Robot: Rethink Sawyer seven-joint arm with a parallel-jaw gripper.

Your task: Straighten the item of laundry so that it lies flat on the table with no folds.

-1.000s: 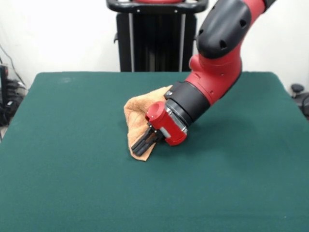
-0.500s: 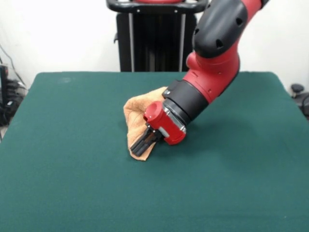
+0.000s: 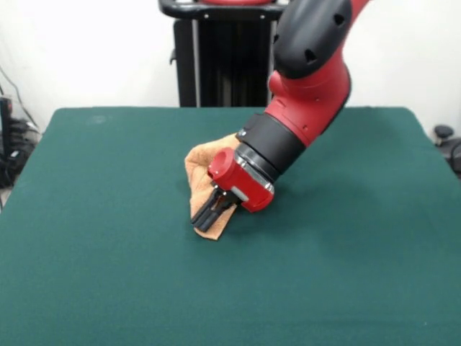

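I see one towel (image 3: 203, 167), bunched and folded, near the middle of one green table (image 3: 86, 238); one gripper (image 3: 204, 218) low on its near corner, fingers together, on top of the towel

The desk (image 3: 108, 274) is covered in dark green cloth with a matt, felt-like nap and no sheen. The towel (image 3: 204, 162) is soft, light orange-tan terry, rough-looped and dull, lying in rumpled folds. The arm's shells (image 3: 310, 94) look like smooth moulded plastic, red and black, faintly glossy. The fingers (image 3: 207, 216) are matt black.
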